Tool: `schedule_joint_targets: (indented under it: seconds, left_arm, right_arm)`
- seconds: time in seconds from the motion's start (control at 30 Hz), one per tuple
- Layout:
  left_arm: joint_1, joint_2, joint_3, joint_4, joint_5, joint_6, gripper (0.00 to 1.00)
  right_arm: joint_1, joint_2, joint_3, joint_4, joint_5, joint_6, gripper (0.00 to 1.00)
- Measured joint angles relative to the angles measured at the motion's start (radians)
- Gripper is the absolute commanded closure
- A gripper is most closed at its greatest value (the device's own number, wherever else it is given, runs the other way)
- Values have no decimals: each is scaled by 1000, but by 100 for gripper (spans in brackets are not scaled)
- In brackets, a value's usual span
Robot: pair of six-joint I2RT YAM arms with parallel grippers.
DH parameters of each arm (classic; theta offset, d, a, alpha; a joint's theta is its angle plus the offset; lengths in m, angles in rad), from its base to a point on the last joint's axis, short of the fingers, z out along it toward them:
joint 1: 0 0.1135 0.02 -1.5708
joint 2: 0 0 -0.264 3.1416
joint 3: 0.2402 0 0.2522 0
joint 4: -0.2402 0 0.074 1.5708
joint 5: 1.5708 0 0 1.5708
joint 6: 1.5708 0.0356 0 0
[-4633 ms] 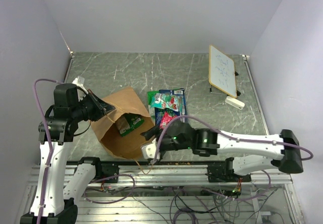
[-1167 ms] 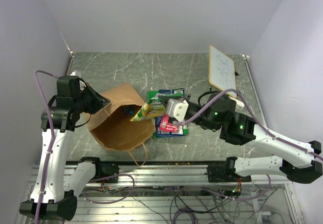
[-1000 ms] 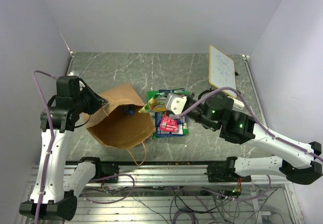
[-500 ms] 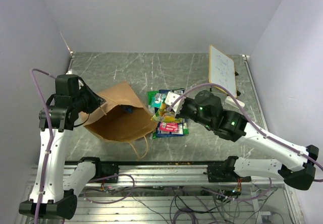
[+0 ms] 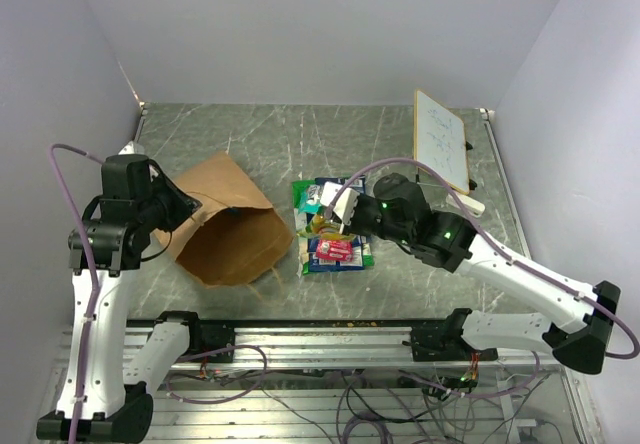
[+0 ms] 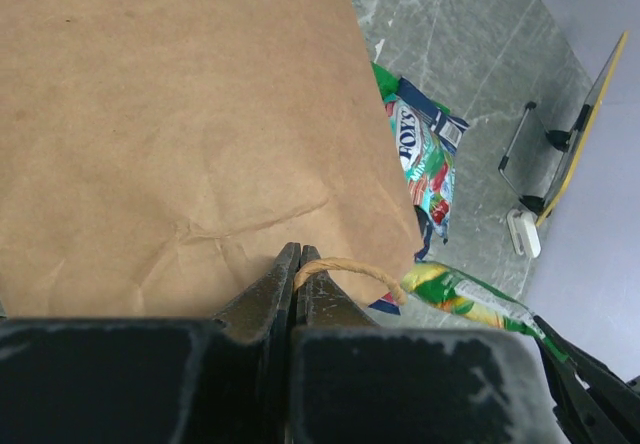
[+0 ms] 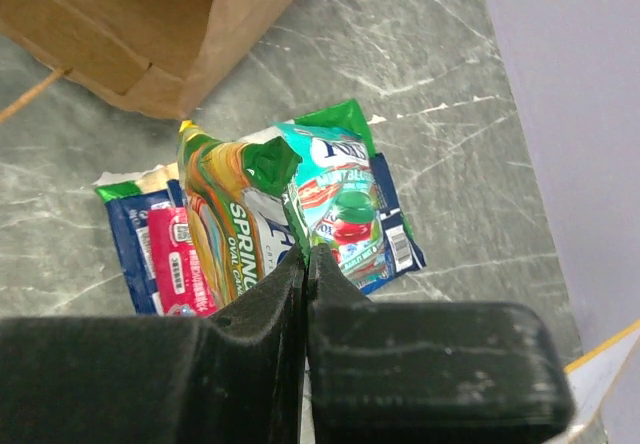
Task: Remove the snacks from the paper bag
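Both end effectors (image 6: 296,264) (image 7: 305,259) pinched closed

so the top camera sits high above and behind the near edge of the grey-green marbled table (image 5: 250,134), tilted down; it's the widest, farthest view and takes in the whole tabletop; the left wrist cam looks out along the left gripper (image 6: 296,262), basically pressed up against the tall brown kraft paper bag (image 6: 180,114), facing across toward the white framed board (image 5: 440,139); the right wrist cam points down past the right gripper (image 7: 307,256), close over the pile of glossy foil snack packets (image 7: 345,204); all three catch the bag and that pile; both wrist cams also see the yellow-green foil packet (image 7: 225,224)
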Motion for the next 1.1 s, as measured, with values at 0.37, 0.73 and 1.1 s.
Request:
schedule_joint_targets:
  seconds: [0.37,0.73,1.1]
  left_arm:
    - [0,-16,16,-24,-34,4,93]
    - [0,-27,27,-44,-51,8,93]
    - [0,-39,27,-45,-50,8,93]
  right_arm:
    - [0,-63,19,-92,-126,-13,100]
    - [-38,55,34,-119,-144,-14,100]
    - [-154,237,35,-8,-162,-49,100]
